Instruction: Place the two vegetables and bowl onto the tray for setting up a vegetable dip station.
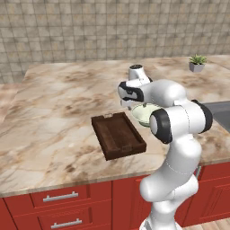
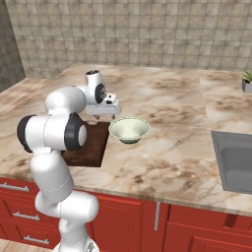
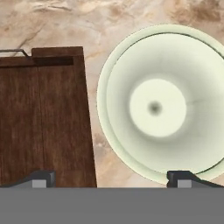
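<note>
Even, bright rendered light, soft faint shadows, slight blur throughout.

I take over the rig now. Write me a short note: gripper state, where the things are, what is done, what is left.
Gripper: open, holding nothing, above the gap between tray and bowl; in the hand view one fingertip is over the tray, the other over the bowl's rim.
Tray: on the counter, nothing on it.
Bowl: upright on the counter, close beside the tray's long edge, not on it.
Cucumber and carrot: I cannot place them from these pictures.
Done: nothing is on the tray yet.
Left: move the bowl onto the tray, then find both vegetables and add them.
</note>
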